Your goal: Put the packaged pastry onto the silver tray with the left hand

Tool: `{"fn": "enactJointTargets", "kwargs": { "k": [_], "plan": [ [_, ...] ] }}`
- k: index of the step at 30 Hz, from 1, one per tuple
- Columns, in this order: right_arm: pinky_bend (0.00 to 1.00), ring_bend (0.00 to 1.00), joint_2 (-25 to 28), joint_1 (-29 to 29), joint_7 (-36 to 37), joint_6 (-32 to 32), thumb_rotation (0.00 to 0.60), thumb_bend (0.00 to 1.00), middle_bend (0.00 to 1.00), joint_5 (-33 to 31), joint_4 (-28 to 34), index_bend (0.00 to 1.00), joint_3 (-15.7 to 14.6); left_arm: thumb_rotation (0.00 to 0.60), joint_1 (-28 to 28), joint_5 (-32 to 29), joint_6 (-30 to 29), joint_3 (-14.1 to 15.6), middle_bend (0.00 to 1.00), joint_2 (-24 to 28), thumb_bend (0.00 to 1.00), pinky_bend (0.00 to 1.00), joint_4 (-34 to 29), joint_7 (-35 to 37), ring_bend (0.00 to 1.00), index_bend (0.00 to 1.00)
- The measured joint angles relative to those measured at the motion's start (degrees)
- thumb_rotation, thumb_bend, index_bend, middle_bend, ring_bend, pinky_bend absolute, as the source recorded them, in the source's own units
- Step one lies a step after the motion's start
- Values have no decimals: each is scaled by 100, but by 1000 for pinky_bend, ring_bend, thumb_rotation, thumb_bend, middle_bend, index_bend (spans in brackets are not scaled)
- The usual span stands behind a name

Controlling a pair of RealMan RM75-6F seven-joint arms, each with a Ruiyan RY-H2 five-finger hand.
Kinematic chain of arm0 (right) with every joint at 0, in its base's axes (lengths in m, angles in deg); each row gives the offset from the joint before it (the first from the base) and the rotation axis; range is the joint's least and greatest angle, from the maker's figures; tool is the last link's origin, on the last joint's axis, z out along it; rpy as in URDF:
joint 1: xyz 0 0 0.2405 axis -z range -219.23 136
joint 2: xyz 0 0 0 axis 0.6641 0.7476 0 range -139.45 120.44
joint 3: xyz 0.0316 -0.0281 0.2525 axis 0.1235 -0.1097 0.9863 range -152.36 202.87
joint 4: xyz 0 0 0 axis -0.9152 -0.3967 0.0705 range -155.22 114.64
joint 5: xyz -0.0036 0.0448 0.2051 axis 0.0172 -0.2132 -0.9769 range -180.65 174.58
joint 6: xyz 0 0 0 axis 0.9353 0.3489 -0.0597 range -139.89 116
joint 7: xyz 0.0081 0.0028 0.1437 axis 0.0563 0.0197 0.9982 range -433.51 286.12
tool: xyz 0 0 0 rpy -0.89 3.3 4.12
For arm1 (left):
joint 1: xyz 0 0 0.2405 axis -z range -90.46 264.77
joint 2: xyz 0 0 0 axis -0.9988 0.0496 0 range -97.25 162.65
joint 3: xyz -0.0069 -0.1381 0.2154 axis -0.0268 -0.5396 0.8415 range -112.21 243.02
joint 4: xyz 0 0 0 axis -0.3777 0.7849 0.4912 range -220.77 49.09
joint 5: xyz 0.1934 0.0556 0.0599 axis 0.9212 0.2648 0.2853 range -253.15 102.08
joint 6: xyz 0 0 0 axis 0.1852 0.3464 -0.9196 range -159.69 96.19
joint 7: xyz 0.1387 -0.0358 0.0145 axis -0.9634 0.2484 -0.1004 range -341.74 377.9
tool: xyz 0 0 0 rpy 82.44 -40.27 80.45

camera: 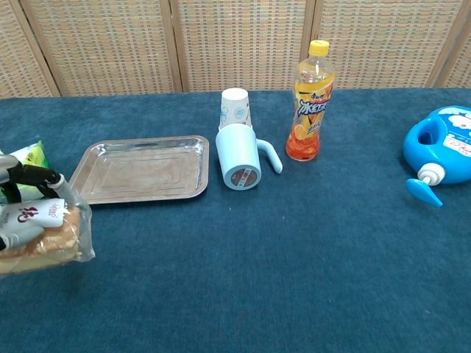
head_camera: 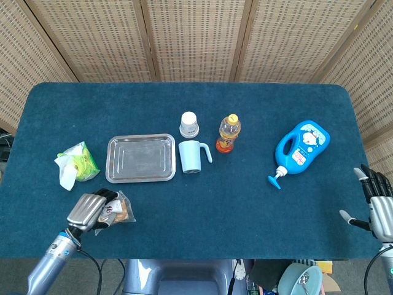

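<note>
My left hand (head_camera: 88,211) grips the packaged pastry (head_camera: 116,211), a clear wrapper with a brown pastry and a white label, lifted above the cloth at the front left. In the chest view the packaged pastry (camera: 44,234) sits at the left edge with my left hand's fingers (camera: 33,176) curled over its top. The silver tray (head_camera: 140,158) lies empty just beyond and to the right of the pastry; the silver tray (camera: 140,176) is left of the blue mug. My right hand (head_camera: 380,206) hangs open at the table's front right corner, holding nothing.
A green-and-white packet (head_camera: 78,162) lies left of the tray. A light blue mug (head_camera: 191,157) lies on its side at the tray's right edge, a paper cup (head_camera: 189,124) behind it. An orange drink bottle (head_camera: 228,133) and a blue detergent bottle (head_camera: 301,146) are further right.
</note>
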Motion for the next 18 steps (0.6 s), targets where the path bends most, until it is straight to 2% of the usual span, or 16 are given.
{"fn": "enactJointTargets", "kwargs": {
  "k": [8,18],
  "plan": [
    [0,0,-75,71,93,-10,600,181,0,-34,-183,0,-56,600,152,-67,-73,-357,375,416,469,415,-64,-11,240,439],
    [0,0,-104,200,-45,183,600,181,0,120,-175,0,-164,600,699,-309,361,-896,375,332,469,409,718,378,241,439]
  ]
}}
